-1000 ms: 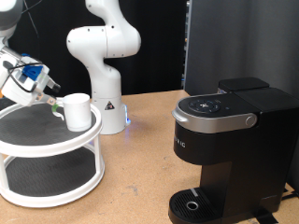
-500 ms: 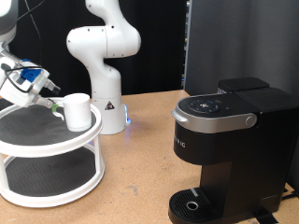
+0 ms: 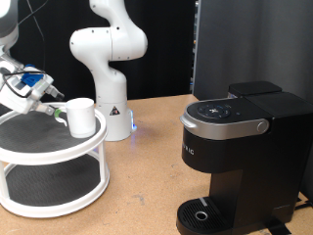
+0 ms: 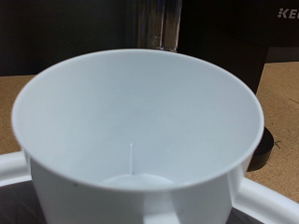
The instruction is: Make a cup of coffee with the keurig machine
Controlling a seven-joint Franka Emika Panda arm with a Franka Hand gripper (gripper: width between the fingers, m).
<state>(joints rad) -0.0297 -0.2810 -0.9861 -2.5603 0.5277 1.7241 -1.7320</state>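
You have the claw (image 3: 57, 106) at the exterior view's left edge, reaching in over the upper tier of the round white two-tier stand (image 3: 39, 152). Its tip sits right at the side of the plain white ceramic mug (image 3: 80, 117); whether it touches the mug you cannot tell from this angle. The claw's fingers are wide apart, though none appear in the wrist view.

The mug stands upright on the stand's top shelf, near that shelf's edge on the exterior view's right. In the wrist view the mug (image 4: 140, 131) fills almost the whole picture, its open mouth facing the camera and its inside bare white; the stand's white rim (image 4: 271, 201) curves around beneath it.

The tall matte black coffee maker (image 3: 240, 157) with its silver-grey lid rim stands on the brown wooden surface (image 3: 137, 196) towards the exterior view's bottom right corner, well apart from the mug, lid down, its round drip tray at the base. A white robot arm base (image 3: 108, 59) stands near the surface's far edge, just behind the stand.
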